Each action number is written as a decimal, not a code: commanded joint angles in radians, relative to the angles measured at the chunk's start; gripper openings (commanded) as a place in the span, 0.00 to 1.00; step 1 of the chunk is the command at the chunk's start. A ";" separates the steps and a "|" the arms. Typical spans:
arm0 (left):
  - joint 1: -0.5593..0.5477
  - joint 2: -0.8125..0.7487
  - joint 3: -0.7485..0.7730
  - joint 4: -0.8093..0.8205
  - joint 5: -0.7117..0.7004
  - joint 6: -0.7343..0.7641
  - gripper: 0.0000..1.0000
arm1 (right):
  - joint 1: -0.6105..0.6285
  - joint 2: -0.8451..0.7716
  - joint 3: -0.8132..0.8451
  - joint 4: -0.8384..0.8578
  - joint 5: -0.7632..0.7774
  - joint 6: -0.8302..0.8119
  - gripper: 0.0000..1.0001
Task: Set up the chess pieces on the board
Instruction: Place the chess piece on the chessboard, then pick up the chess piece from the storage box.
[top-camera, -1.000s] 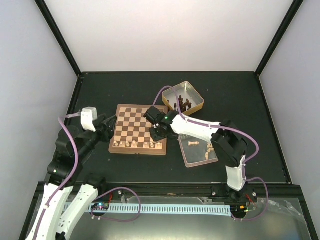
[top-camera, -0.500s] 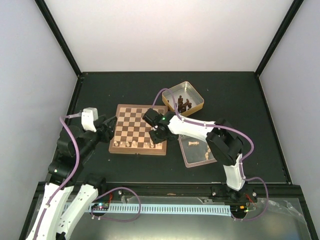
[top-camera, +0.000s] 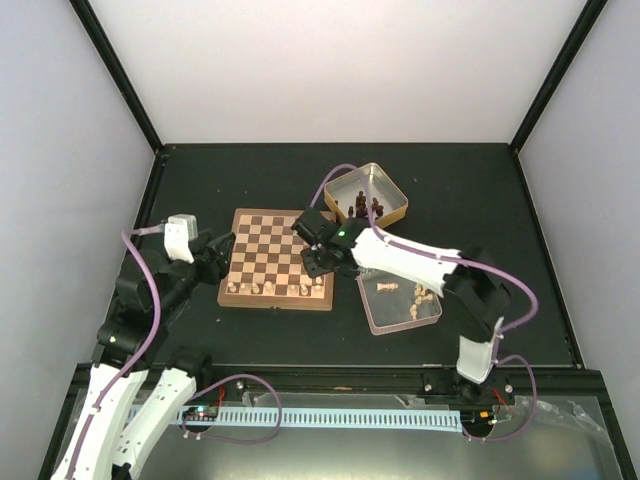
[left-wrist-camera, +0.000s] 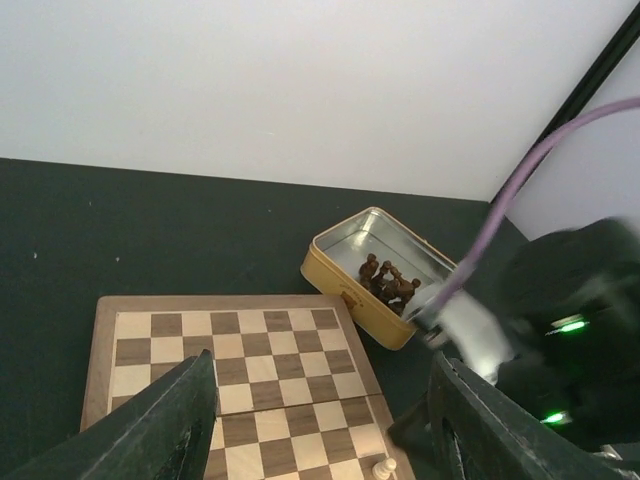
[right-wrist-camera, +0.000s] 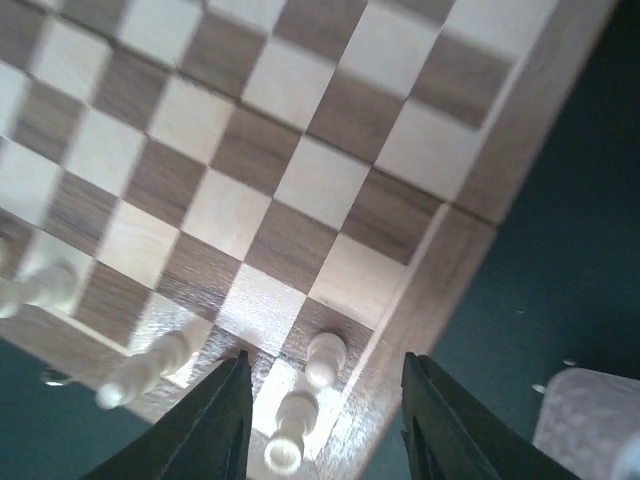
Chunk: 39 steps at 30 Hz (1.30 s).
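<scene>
1. Table: dark, spreads beneath both pairs of jaws.
2. Board: lies straight below the right jaws, with its near right corner under them. Sits ahead of and below the left jaws.
3. Right gripper: hovers over that corner, jaws parted and released, clamping nothing.
4. Left gripper: hangs off the board's left edge, jaws spread wide and empty, aimed across the checks.
5. Gold tin: rests on the table well beyond the left jaws, past the board's far right corner. Holds a cluster of dark pieces.
6. Pale tin: sits on the table to the right of the right jaws, near the board's right edge. Holds a few cream pieces lying loose.
7. Pieces on the board: two stand in the gap between the right jaws near the corner, touching neither finger as far as shows. More stand outside the jaws, further along the same near edge.
</scene>
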 joint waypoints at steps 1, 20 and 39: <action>0.006 0.011 0.011 -0.003 -0.004 0.009 0.60 | -0.007 -0.182 -0.067 0.073 0.127 0.081 0.43; 0.005 0.046 -0.021 0.075 0.156 0.017 0.61 | -0.249 -0.437 -0.616 0.219 0.215 0.324 0.63; 0.005 0.053 -0.029 0.071 0.156 0.021 0.61 | -0.251 -0.289 -0.588 0.167 0.246 0.237 0.65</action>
